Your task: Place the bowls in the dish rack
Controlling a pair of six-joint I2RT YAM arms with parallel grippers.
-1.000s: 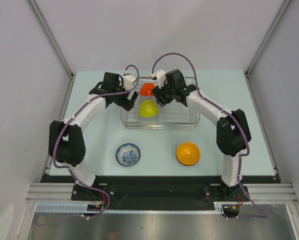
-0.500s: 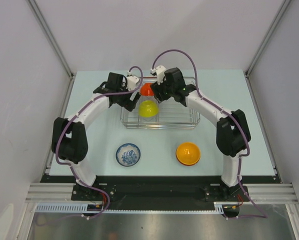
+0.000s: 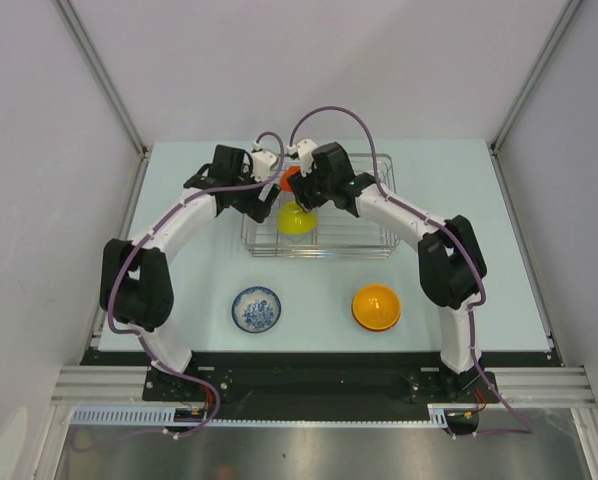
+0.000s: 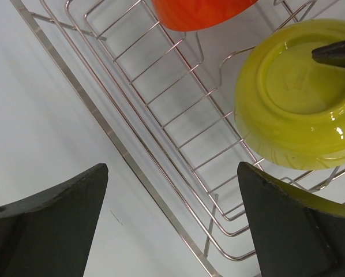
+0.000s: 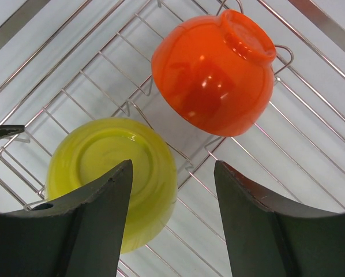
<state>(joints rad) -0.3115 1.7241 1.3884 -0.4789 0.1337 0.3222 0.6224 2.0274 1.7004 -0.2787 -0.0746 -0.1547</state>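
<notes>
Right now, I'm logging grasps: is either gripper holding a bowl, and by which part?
Nothing is held: the left gripper and the right gripper are both open over the dish rack.

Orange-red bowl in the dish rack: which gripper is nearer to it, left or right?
Right. The right gripper, open, hangs close above the orange-red bowl. The left gripper, also open, is farther off, over the dish rack's left rim, with the bowl beyond it.

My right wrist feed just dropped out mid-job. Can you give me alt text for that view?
Two bowls sit bottom-up in the wire dish rack: a red-orange bowl at upper right, tilted, and a yellow bowl at lower left. The right gripper is open and empty, and its two dark fingers frame the bottom edge.
</notes>
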